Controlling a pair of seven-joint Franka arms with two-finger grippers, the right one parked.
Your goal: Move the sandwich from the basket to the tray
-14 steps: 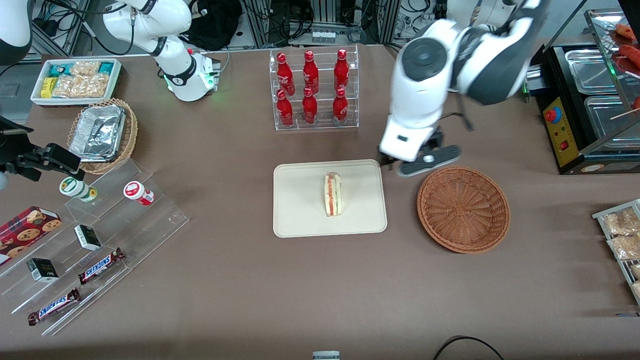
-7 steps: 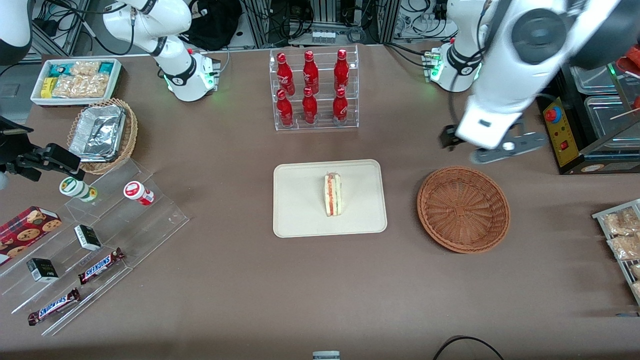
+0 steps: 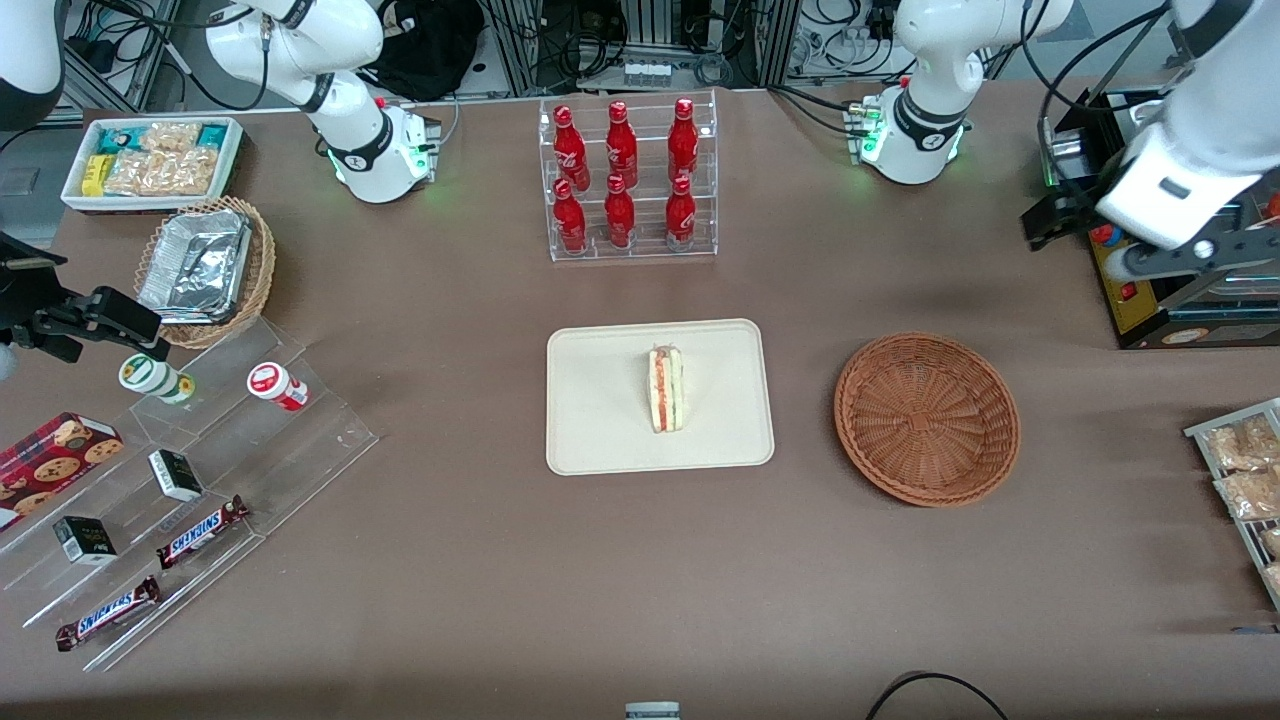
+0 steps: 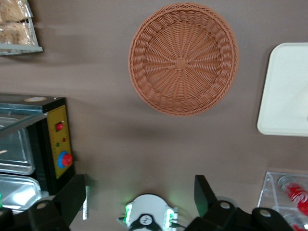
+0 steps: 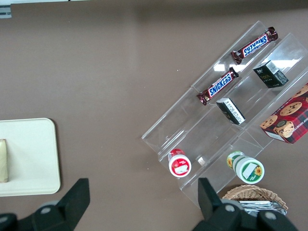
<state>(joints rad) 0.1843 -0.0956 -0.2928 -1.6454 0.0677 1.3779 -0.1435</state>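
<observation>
The sandwich (image 3: pixel 666 388), a pale wedge with red and green filling along its edge, lies on the cream tray (image 3: pixel 600 410) at the table's middle; the right wrist view catches its end (image 5: pixel 3 161) on the tray (image 5: pixel 29 159). The reddish-brown basket (image 3: pixel 927 418) sits beside the tray toward the working arm's end with nothing in it (image 4: pixel 183 57). My gripper (image 3: pixel 1180 262) hangs high at the working arm's end, over the edge of the black roller grill, well apart from basket and tray. In the left wrist view the gripper (image 4: pixel 139 191) is open with nothing between its fingers (image 4: pixel 72 192).
A clear rack of red bottles (image 3: pixel 628 180) stands farther from the front camera than the tray. The black roller grill (image 3: pixel 1150 290) and a rack of snack packets (image 3: pixel 1245 480) sit at the working arm's end. A stepped acrylic display (image 3: pixel 200 470), foil-lined basket (image 3: pixel 205 268) and white bin (image 3: pixel 150 160) fill the parked arm's end.
My gripper has swung from beside the tray's corner, past the basket, out to the working arm's end of the table. The sandwich, tray and basket have not moved.
</observation>
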